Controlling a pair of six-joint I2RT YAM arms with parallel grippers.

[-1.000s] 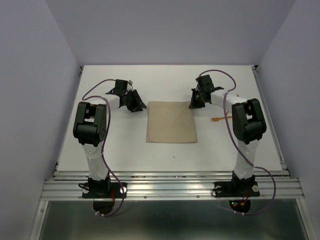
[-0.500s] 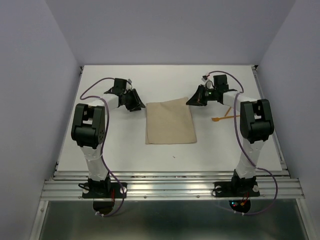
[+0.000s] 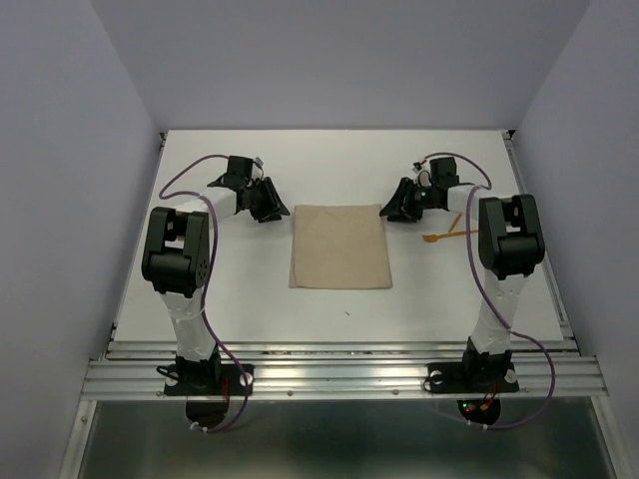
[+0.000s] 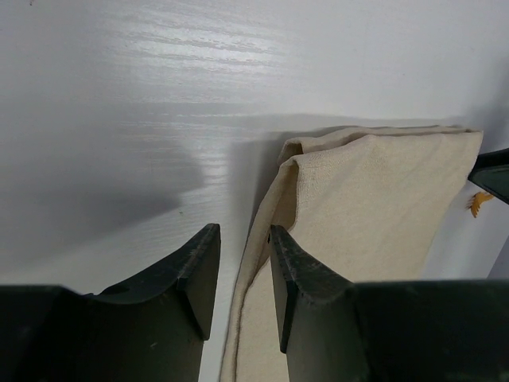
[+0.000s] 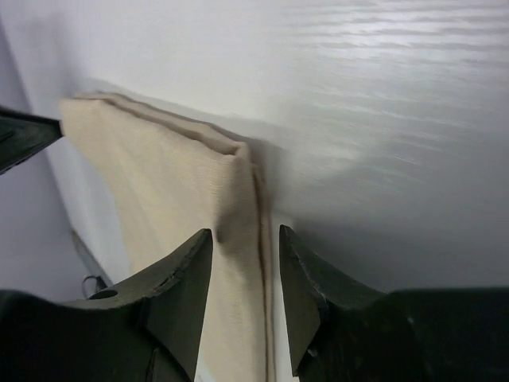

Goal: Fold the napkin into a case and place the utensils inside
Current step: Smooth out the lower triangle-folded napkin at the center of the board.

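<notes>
Napkin lies flat mid-table, already folded into layers. Left gripper and right gripper sit at its two far corners. Fingers on both are slightly parted and hold nothing, probably lined up to pinch the edge for another fold. Utensils lie apart, right of the right gripper.

R end effector ajar, layered napkin edge btwn its jaws

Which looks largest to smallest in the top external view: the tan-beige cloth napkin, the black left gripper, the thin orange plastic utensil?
1. tan-beige cloth napkin
2. black left gripper
3. thin orange plastic utensil, partly hidden by the right arm, so its full length is unsure.
</notes>
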